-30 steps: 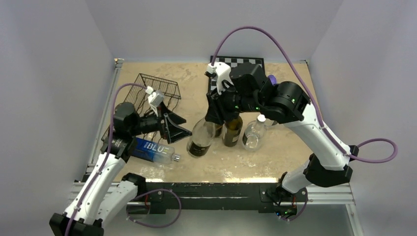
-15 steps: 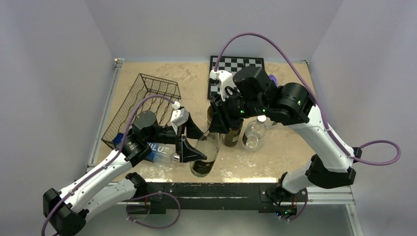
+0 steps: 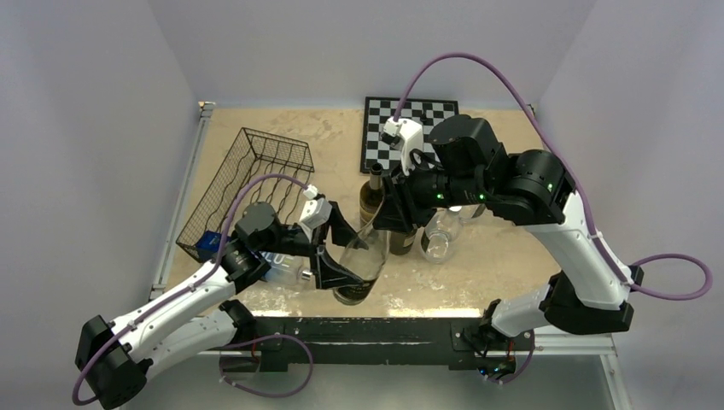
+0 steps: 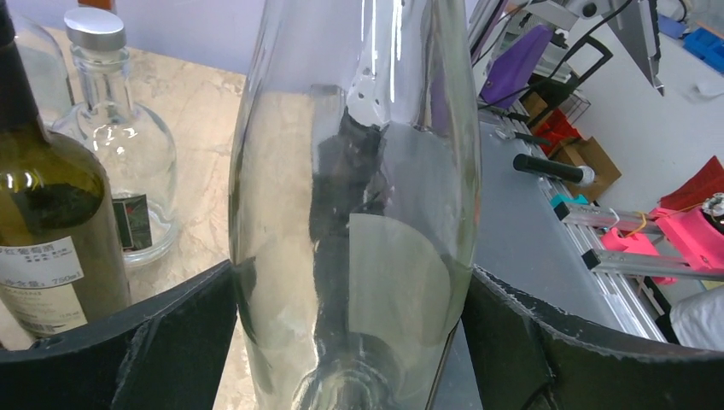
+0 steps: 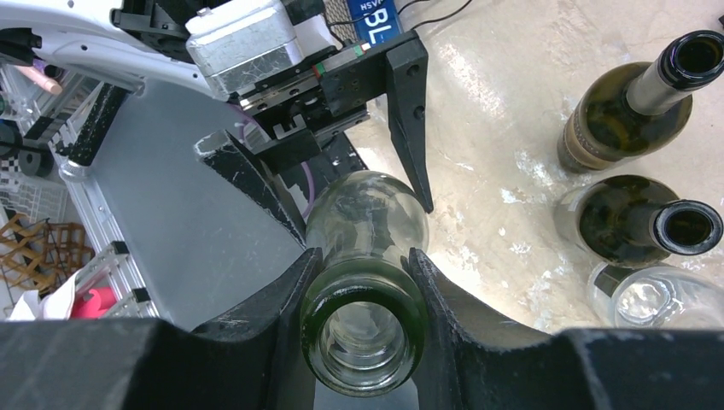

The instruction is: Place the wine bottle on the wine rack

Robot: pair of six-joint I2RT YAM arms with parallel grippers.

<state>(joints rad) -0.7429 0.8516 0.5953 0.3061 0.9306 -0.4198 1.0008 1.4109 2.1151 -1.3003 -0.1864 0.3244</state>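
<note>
The wine bottle [image 3: 363,265] is clear glass and is tilted, its base toward the table's front edge. My right gripper [image 3: 382,224] is shut on its neck; the right wrist view shows the fingers pressed on both sides below the open mouth [image 5: 363,337]. My left gripper [image 3: 348,260] has its two fingers on either side of the bottle's body [image 4: 359,196], not shut on it. The black wire wine rack [image 3: 256,179] stands at the left, apart from both grippers. I cannot tell whether the bottle's base touches the table.
Two dark wine bottles [image 3: 371,201] [image 3: 407,237] and a clear round bottle [image 3: 440,235] stand just behind the held bottle. A water bottle with a blue label [image 3: 286,266] lies under my left arm. A chessboard [image 3: 410,120] lies at the back. A small blue thing [image 3: 205,245] sits in the rack's near corner.
My left gripper has swung right from the rack and put its open fingers round the bottle's body. My right gripper has carried the neck right and toward the front, and the bottle has moved nearer the front edge.
</note>
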